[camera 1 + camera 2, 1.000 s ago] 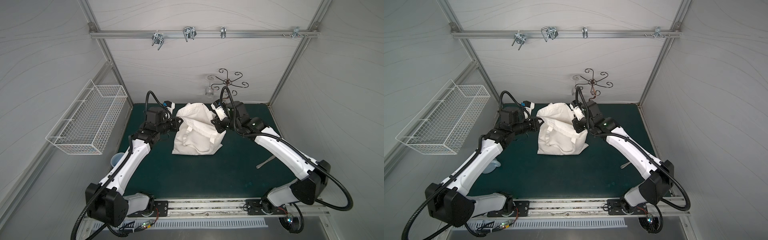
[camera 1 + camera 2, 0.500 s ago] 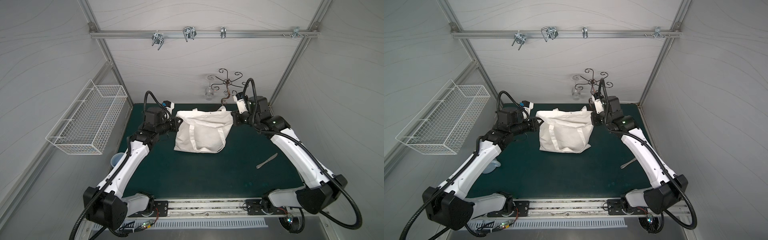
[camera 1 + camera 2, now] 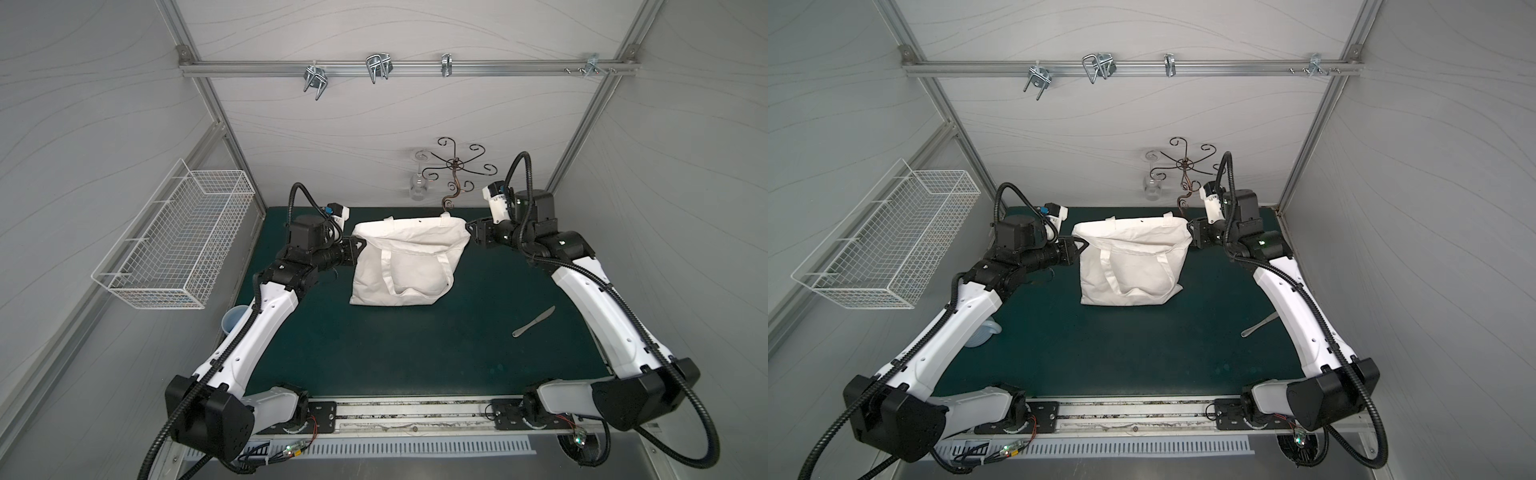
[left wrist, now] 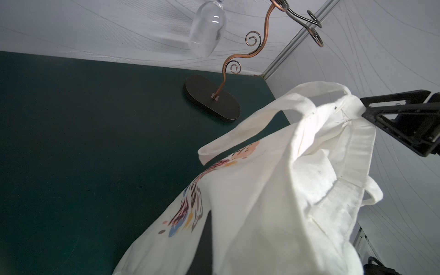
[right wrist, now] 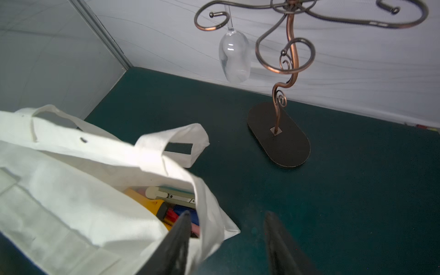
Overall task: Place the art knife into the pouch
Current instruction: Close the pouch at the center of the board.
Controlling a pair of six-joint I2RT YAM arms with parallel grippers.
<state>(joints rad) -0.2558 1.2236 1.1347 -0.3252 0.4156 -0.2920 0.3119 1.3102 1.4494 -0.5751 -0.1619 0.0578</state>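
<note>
One corner of the pouch (image 3: 409, 253) is held, and the far one is free. The left gripper (image 3: 360, 245) is clamped tight on the rim at its corner and holds that side of the mouth up. The right gripper (image 5: 227, 216) stands with its jaws wide apart at the opposite corner, gripping nothing. The art knife (image 3: 534, 321) lies flat on the green mat (image 3: 415, 353), well apart from the pouch and beside the right arm. With one side unsupported, the mouth may sag shut, and the knife would then land on cloth and slide off. Thin and flat, the knife may also skid away from a pinch.
</note>
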